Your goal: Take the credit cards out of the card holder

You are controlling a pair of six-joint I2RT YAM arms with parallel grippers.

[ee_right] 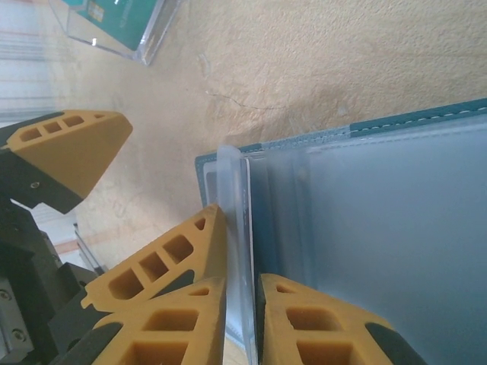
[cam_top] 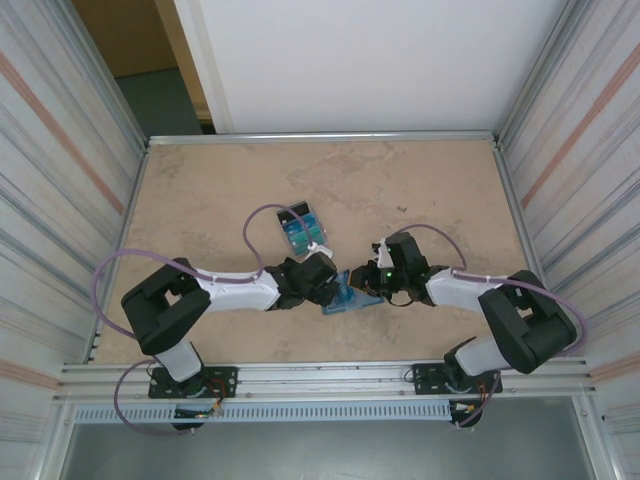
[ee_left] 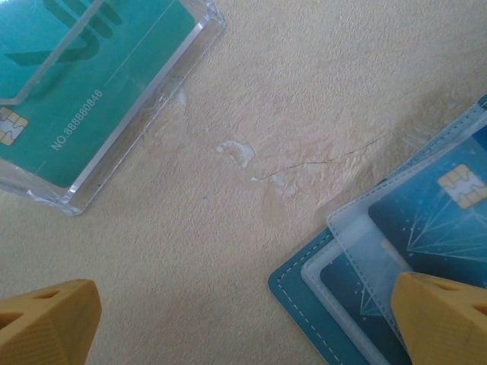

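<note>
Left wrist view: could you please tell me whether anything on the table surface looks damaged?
Yes. Between the clear card box and the card holder, the table surface shows a thin hairline crack and two whitish chipped patches, as if the coating has flaked.

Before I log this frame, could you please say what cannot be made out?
Top view: card holder mostly covered by left tool and right tool.
Left wrist view: credit cards and clear box cut by frame edges.
Right wrist view: sleeve seen edge-on; contents hidden.
</note>
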